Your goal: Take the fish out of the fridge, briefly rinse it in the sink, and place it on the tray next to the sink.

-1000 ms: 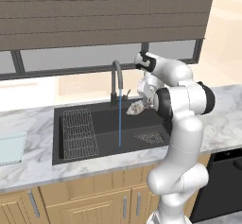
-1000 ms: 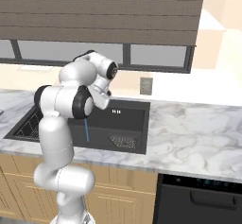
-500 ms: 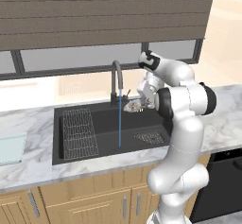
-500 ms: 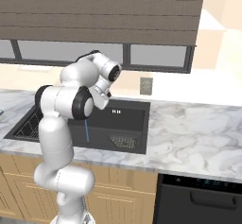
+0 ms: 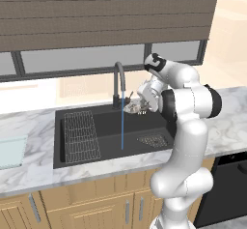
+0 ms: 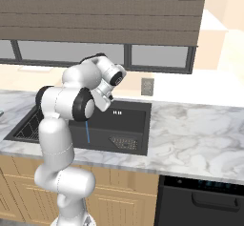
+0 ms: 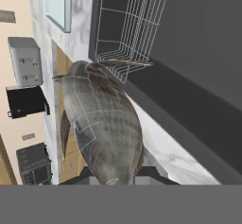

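A grey-brown fish [image 5: 133, 108] hangs over the black sink [image 5: 103, 141], just right of the thin water stream [image 5: 122, 126] falling from the dark faucet [image 5: 118, 78]. My gripper [image 5: 139, 107] is shut on the fish. In the hand view the fish [image 7: 101, 121] fills the middle, clamped at the bottom by my gripper [image 7: 116, 178], with the wire rack [image 7: 125, 27] and sink wall [image 7: 203, 53] beyond. The pale blue-green tray [image 5: 9, 150] lies on the counter left of the sink, and the tray [image 7: 59, 3] shows at the hand view's top. The fridge is out of view.
A wire grid rack [image 5: 81, 136] sits in the sink's left half, a drain grate [image 5: 153, 140] at its right. Marble counter [image 6: 190, 134] stretches right of the sink, with a black dishwasher [image 6: 205, 199] below and a wall outlet [image 6: 147, 86] behind.
The hand has turned slightly and the fish has edged left, closer to the water stream. The base and the rest of the scene have not moved.
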